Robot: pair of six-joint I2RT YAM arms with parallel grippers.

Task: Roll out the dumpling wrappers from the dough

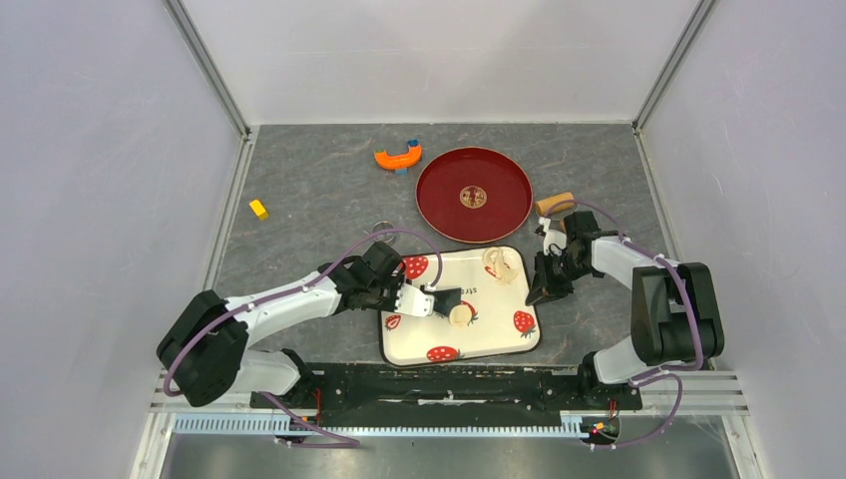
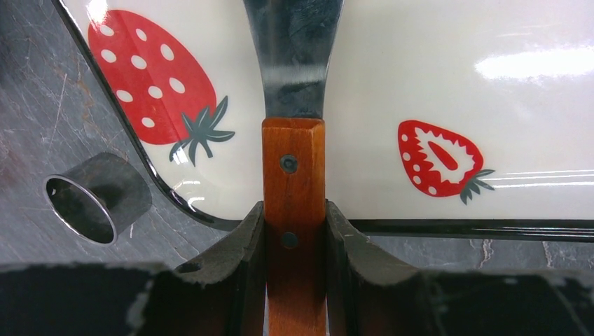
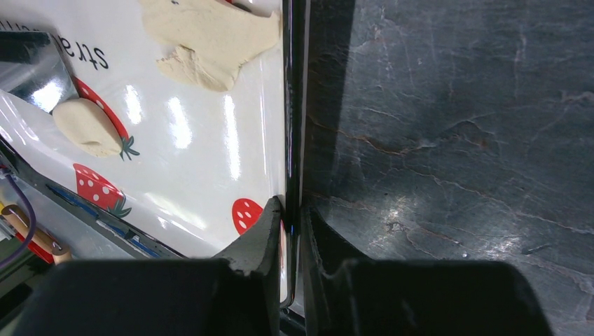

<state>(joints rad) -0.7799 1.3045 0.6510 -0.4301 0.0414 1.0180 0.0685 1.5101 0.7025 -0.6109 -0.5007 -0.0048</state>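
The left gripper (image 2: 294,218) is pressed onto the orange-brown wooden handle of a metal-bladed scraper (image 2: 294,178), one finger on each side of the handle. The scraper reaches rightward over a white rectangular tray printed with red strawberries (image 1: 489,337), which lies on the grey stone-patterned table (image 1: 319,190) just beyond the arms' bases. The blade's tip sits right against the dough lump (image 1: 460,314), a small pale beige piece near the middle of the tray. In the tray's far right corner lies a dumpling wrapper (image 1: 499,264), a thin cream sheet with a torn, uneven edge. The right gripper (image 3: 293,218) pinches the tray's dark right rim, one finger inside and one outside. A short shiny metal ring (image 2: 91,199) stands on the table just off the tray's left corner. Beyond the tray is a round dark red plate (image 1: 473,195), with a tan wooden roller (image 1: 555,204) just beside it on the right, an orange curved plastic piece (image 1: 399,157) to its far left and a small yellow block (image 1: 258,209) well apart on the left.
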